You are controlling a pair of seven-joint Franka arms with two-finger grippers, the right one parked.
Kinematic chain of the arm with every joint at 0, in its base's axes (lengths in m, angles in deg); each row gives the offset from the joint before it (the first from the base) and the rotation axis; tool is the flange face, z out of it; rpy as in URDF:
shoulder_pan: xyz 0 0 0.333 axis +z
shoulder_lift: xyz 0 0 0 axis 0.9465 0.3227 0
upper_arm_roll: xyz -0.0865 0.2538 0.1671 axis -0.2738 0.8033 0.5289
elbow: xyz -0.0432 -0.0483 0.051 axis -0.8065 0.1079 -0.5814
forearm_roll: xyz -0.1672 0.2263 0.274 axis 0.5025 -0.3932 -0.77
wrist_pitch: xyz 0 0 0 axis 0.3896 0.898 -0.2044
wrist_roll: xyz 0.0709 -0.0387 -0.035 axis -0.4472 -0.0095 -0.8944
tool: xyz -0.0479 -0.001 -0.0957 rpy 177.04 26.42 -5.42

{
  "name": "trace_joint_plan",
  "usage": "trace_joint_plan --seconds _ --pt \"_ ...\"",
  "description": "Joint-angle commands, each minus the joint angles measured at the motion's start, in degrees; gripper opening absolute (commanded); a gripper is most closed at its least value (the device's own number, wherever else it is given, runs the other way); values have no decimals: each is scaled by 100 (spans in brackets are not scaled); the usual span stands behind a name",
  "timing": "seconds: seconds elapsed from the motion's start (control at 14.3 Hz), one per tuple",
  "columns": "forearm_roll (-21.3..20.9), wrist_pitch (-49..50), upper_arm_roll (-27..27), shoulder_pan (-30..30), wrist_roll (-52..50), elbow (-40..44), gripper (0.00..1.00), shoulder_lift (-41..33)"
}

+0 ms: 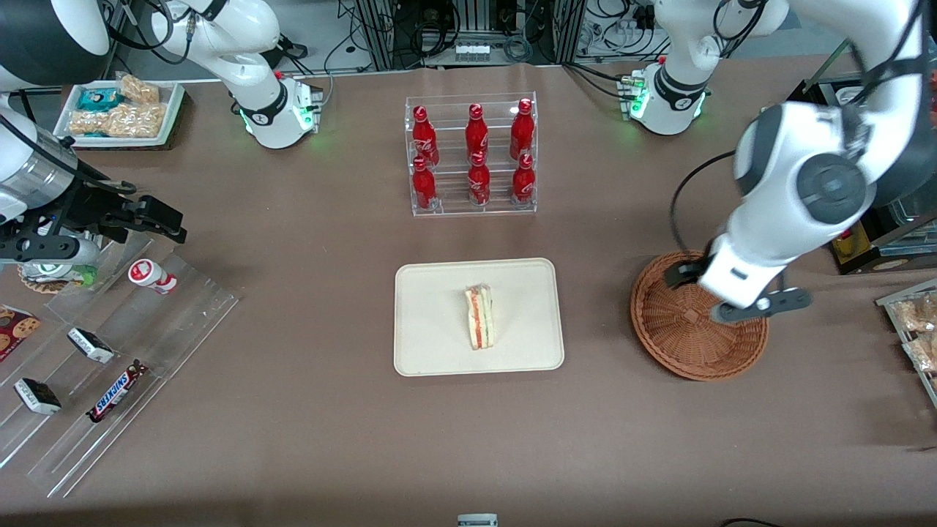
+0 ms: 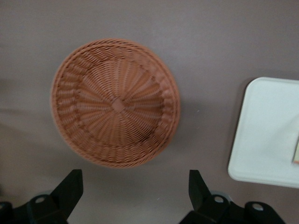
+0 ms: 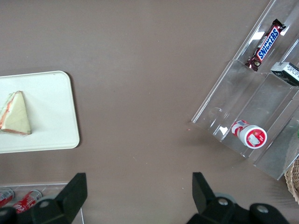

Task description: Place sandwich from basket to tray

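My tool (image 1: 732,293) hangs above the basket (image 1: 681,344), its fingers (image 2: 70,186) spread wide with nothing between them, and the wrist camera looks straight down into a bare woven bowl. The sandwich (image 1: 480,317) lies on the tray (image 1: 432,344), roughly at its middle, standing on edge so the filling stripe faces up. So I judge the carrying part of the job done: the basket (image 2: 117,102) holds nothing and the wedge sits well inside the tray's rim. What remains, as I read it, is only to lift clear and pull my arm away from the basket without catching the wicker edge; no new grasp seems called for. The basket is round and shallow, brown wicker coiled out from a small square knot at its centre, with a ribbed, springy-looking wall that would likely snag a fingertip dragged across it. The tray (image 2: 266,135) is a flat cream rectangle with rounded corners and a low raised lip, smooth and matte, probably a hard moulded material. The sandwich (image 3: 15,113) is a soft triangle of pale bread, with red-orange and green layers along its cut side; I would expect it to squash easily. Everything rests on a table (image 1: 293,439) covered in a dull brown, cloth-like surface.
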Motion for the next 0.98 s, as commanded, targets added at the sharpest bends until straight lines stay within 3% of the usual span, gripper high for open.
trace_joint_plan --seconds 0.0,0.49,0.77,0.91 --pt "79 156 -68 151 415 -254 100 -483" --pt "149 903 -51 633 1759 185 100 -1178" --pt "561 1000 362 643 2225 265 100 -1239" --pt "563 1009 362 634 2332 265 100 -1231"
